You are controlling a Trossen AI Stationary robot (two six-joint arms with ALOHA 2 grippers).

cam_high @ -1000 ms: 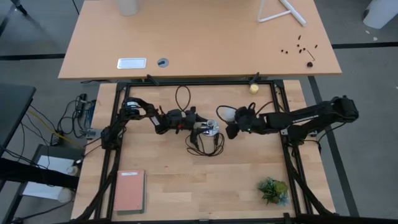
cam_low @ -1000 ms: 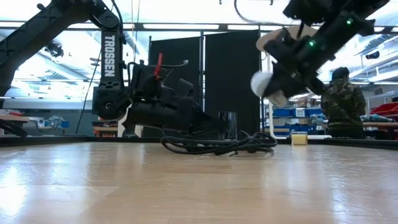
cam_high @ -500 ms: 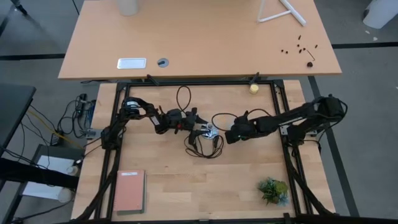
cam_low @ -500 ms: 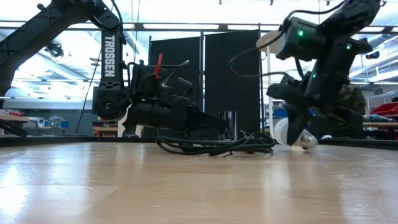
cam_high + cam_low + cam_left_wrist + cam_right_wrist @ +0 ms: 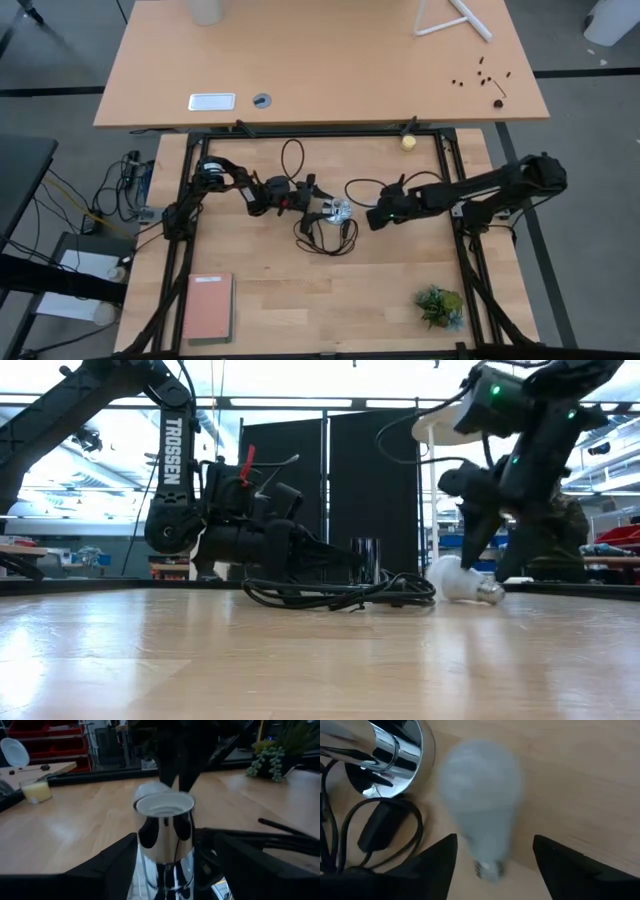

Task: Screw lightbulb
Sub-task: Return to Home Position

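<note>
**Right jaws spread wide over a loose bulb; left jaws opening around the chrome lamp**

Spread well apart and holding nothing, the jaws of the right gripper (image 5: 484, 567) hang just above the lightbulb (image 5: 455, 580). One dark, flat-faced finger (image 5: 435, 865) shows on each side of the bulb's narrow end in the right wrist view, and neither touches it.

The lightbulb lies on its side on the pale, fine-grained wooden table (image 5: 300, 660), with its long axis flat along the boards. Its shell is matte frosted white, pear-shaped, swelling to a round dome. It tapers to a short ribbed metal base with a dull silver shine. The dome points toward the silver lamp (image 5: 165, 840) and lies near it. The metal base points the other way, back toward the right arm.

The left gripper (image 5: 320, 206) sits low at mid-table, and its jaws are opening around the lamp's body. The lamp is a smooth cylinder polished like a mirror, and the dark fingers show reflected in its curved wall. Its round mouth, rimmed in white, faces up. A glossy black cord (image 5: 340, 595) lies in loose loops on the wood beside the lamp.
</note>
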